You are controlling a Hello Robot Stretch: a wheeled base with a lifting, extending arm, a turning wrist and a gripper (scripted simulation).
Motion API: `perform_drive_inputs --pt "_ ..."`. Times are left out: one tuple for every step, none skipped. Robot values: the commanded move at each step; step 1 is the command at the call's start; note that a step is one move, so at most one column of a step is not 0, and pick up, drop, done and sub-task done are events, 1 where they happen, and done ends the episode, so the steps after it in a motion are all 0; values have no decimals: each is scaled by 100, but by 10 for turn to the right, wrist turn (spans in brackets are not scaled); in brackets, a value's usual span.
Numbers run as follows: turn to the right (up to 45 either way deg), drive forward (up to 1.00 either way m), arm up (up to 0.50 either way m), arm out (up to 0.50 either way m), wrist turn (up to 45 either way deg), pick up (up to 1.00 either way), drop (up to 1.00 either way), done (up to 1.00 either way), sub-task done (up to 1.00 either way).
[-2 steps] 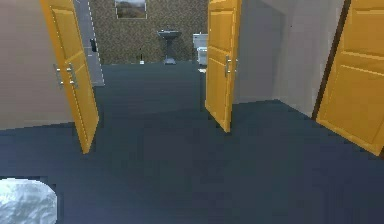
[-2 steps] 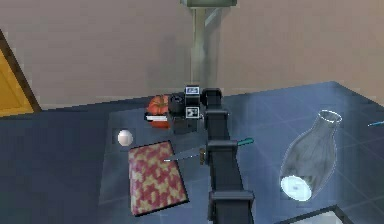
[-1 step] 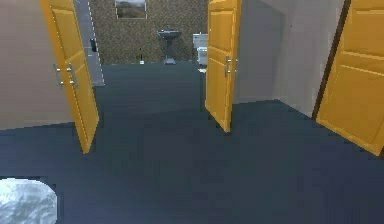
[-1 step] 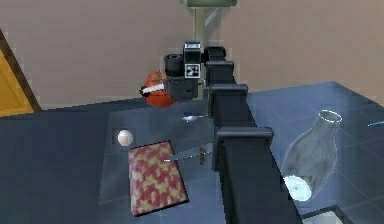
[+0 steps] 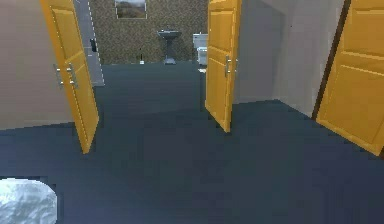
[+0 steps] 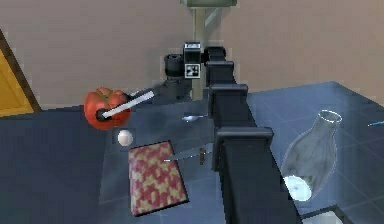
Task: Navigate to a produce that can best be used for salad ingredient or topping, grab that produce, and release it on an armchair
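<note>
Finding: you are carrying the tomato (image 6: pixel 94 101). It is hanging at the far end of the gripper (image 6: pixel 110 113), with one thin finger lying across it and floor and wall behind it, clear of the glass table (image 6: pixel 165 130) beside the arm. I am judging the search and pickup complete. Finding the armchair and releasing the tomato onto it are remaining.

On the table you are working over a patterned mat (image 6: pixel 155 178), a small white ball (image 6: pixel 124 137) and a piece of cutlery (image 6: pixel 195 118). A glass bottle (image 6: pixel 312 150) is standing on the arm's other side.

Ahead, dark floor is running between a left orange door (image 5: pixel 72 70) and a middle orange door (image 5: pixel 222 60), both standing ajar, toward a sink (image 5: pixel 170 38). A third orange door (image 5: pixel 355 75) is flanking the forward view's right. In my judgement the door leaves are narrowing your route, and the extended arm is risking the bottle when you turn.
</note>
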Motion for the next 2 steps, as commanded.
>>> perform_drive_inputs --pt "0 0 0 0 -450 0 0 0 0" --pt "0 0 0 0 -180 0 0 0 0"
